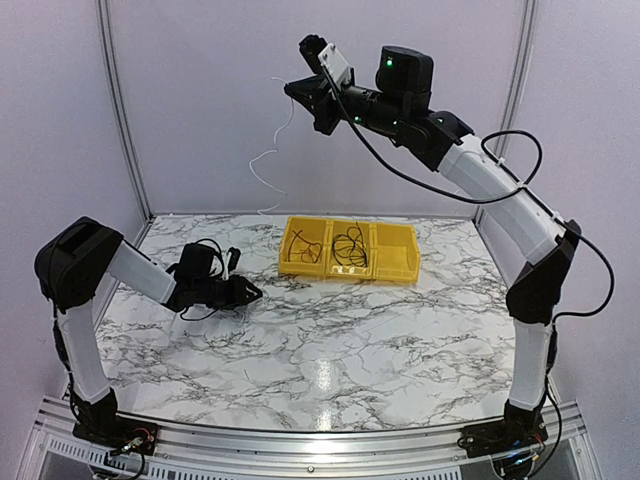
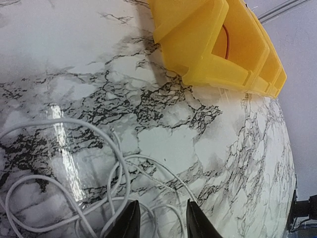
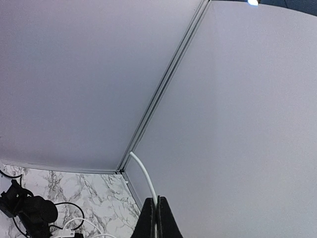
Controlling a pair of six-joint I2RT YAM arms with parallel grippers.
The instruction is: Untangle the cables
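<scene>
At the bottom edge of the left wrist view, your left gripper point(image 2: 163, 224) stands released. Its two dark fingertips are apart just over loose loops of white cable point(image 2: 124, 173) sprawled on the marble table point(image 2: 74, 59); strands cross the gap between the tips, but nothing is pinched. Up and to the right sits the yellow bin point(image 2: 208, 44), seen from outside and apart from the loops. In the right wrist view, your right gripper point(image 3: 156, 219) is clenched on the white cable, which comes out from between the closed fingers and arcs up to the left against the pale wall panels point(image 3: 74, 74). Far below, in the lower left corner, the left arm point(image 3: 27, 210) is low over the marble. From the top camera, your right arm point(image 1: 500, 195) is raised high toward the back wall, and the white cable dangles from its gripper down to the table's far edge. The left gripper is low on the table's left half, near the bin's left end but not touching it. The black cables point(image 1: 350, 248) lie as small coils inside the bin, one in the left compartment, one in the middle.
</scene>
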